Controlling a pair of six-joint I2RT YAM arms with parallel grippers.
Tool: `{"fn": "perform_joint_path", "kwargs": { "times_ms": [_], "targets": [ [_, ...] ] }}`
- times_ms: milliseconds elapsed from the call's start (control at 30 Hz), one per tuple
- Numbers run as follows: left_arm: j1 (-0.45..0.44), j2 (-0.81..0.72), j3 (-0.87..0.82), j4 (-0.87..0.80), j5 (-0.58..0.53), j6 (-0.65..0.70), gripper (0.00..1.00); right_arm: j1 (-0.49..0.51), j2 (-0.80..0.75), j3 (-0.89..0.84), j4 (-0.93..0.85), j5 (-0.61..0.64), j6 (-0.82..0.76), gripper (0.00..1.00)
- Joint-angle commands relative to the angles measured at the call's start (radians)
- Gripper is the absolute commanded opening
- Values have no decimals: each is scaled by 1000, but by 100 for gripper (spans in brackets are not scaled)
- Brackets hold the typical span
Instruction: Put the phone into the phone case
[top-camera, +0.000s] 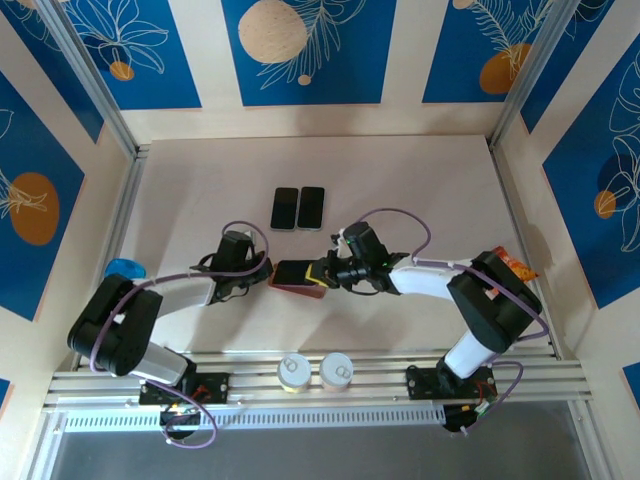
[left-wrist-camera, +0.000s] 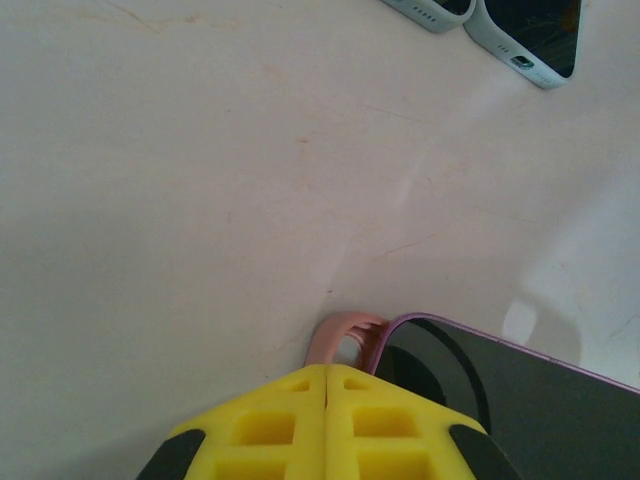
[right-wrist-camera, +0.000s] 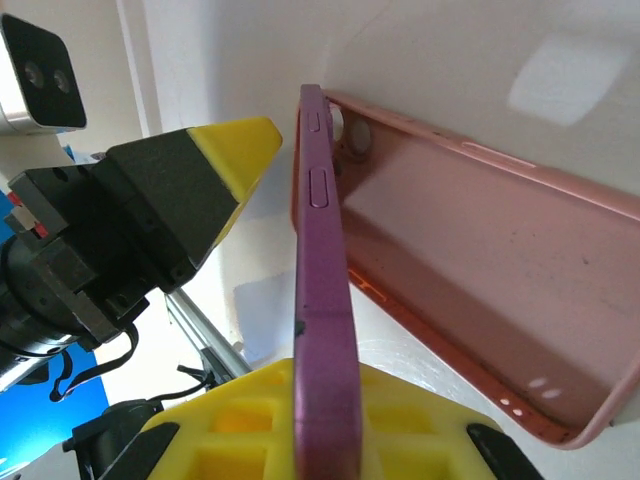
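- Phone, count one in play: purple rim, dark screen. Clamped edgewise between the right fingers and tilted over the case, not yet seated.
- Phone case, count one: pink, open side up on the worktop, directly beside and below the right fingers' load. Its camera-hole corner sits at the tips of the left fingers.
- Left fingers: pressed together with nothing between them. Whether they touch the case corner cannot be told.
- Spare phones, count two: pale cases, side by side, well beyond both pairs of fingers.
- Cans, count two: on the near side of the fingers, by the arm bases.
- Risk: the case is steadied at one corner at most, so it may slide or pivot under a push.
- Risk: the thin edgewise grip may let the phone slip or twist.
- Risk: with the corners misaligned, the phone rides on the rim and does not snap in.
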Motion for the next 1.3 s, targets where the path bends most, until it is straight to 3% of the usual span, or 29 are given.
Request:
{"fn": "perform_joint_path", "kwargs": {
  "times_ms": [0, 1267],
  "targets": [
    [12, 12, -15, 22, 23, 11, 0, 9, 13, 23, 43, -13, 14, 0],
    [12, -21, -128, 85, 59, -65, 0, 18, 129, 8, 19, -7, 47, 0]
  ]
}}
